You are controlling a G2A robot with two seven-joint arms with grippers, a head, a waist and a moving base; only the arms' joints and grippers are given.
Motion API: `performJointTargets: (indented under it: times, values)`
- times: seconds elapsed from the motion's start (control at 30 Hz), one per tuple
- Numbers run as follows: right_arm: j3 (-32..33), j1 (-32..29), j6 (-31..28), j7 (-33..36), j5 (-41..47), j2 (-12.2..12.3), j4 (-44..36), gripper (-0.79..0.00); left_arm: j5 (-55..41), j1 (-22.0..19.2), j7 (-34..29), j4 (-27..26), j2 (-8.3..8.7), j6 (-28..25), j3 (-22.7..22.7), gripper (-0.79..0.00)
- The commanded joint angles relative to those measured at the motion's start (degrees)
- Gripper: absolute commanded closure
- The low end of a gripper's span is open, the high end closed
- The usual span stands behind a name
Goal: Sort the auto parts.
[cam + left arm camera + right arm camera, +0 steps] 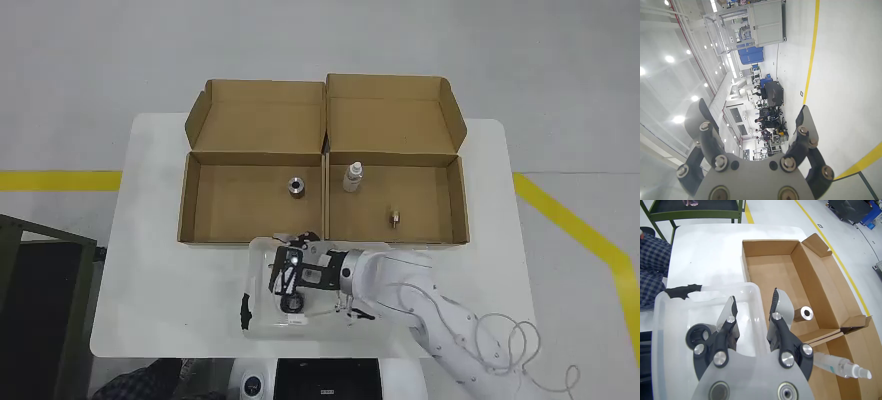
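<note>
One black ring part (696,335) left in the clear bin (659,313), just beside the right gripper (754,300) — jaws apart, holding nothing, poised over the bin's floor. Beyond the bin: metal sleeve (804,313) in one cardboard box (772,275), spray bottle (838,365) in the neighbouring one. Spread wide and empty too: left gripper (753,106), aimed away from the bin. Likely trouble: closing off-centre and flicking the ring against the bin wall, or clipping the rim on the way out — tipping the light bin.
</note>
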Motion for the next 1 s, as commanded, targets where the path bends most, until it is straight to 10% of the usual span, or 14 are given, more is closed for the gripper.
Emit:
performJointTargets:
  times: [0.0, 0.97]
  values:
    - [1.0, -2.5, -1.5, -0.6, -0.9, 0.6, -1.7, -0.342, 0.0, 0.0, 0.0, 0.0, 0.0, 0.0, 0.0, -0.785]
    - [3.1, -13.1, -9.3, -6.6, -10.3, 4.5, -3.3, -0.372, 0.0, 0.0, 0.0, 0.0, 0.0, 0.0, 0.0, -0.785]
